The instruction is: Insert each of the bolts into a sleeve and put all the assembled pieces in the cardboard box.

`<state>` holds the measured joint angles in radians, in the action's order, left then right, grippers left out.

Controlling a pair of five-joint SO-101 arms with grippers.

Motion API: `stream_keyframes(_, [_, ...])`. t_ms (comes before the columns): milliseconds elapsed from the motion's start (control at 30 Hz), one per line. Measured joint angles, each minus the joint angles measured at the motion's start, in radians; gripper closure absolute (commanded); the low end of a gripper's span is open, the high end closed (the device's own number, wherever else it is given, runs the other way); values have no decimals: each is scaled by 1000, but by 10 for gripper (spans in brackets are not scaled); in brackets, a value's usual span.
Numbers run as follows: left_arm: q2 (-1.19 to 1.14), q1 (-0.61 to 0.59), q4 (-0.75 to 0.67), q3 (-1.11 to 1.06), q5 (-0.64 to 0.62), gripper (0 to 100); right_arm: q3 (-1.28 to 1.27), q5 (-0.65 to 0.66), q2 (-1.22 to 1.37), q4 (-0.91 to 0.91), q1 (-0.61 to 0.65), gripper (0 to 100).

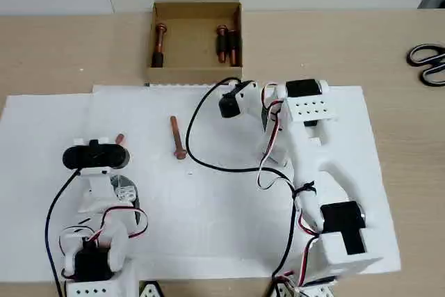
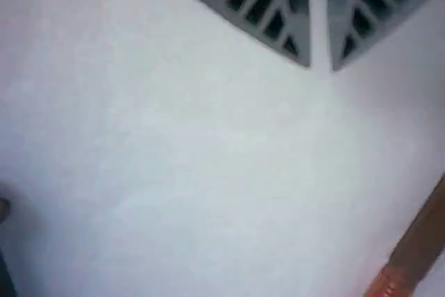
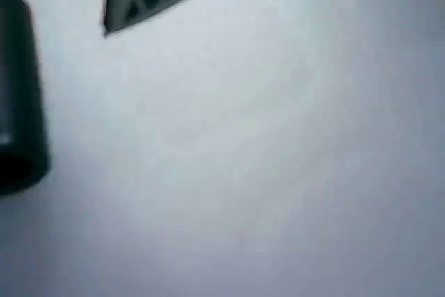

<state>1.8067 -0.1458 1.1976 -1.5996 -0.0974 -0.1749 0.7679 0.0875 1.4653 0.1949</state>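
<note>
In the cardboard box (image 1: 195, 74) at the far side: one sleeved bolt (image 1: 160, 45) against the left wall, and what looks like a sleeved pair (image 1: 222, 45) against the right wall. Out on the white sheet (image 1: 55, 123): a bare bolt (image 1: 177, 137) left of centre, and a second bolt (image 1: 119, 139) just beside the left gripper (image 2: 320, 53) at the near left. Jaws there all but closed, a thin slit between, gripping nothing. Close by the right gripper (image 1: 235, 92), near the box: a black sleeve (image 3: 17, 88), lying loose. Cannot tell how wide the right jaws stand. Seemingly past halfway: two bolts left to sleeve and box. Off at the far right, scissors (image 1: 425, 64).
</note>
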Motion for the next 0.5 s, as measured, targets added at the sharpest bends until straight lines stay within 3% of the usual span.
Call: stream_keyframes(500, [0, 0, 0, 0, 0, 994, -196, 40, -3, -227, 0, 835])
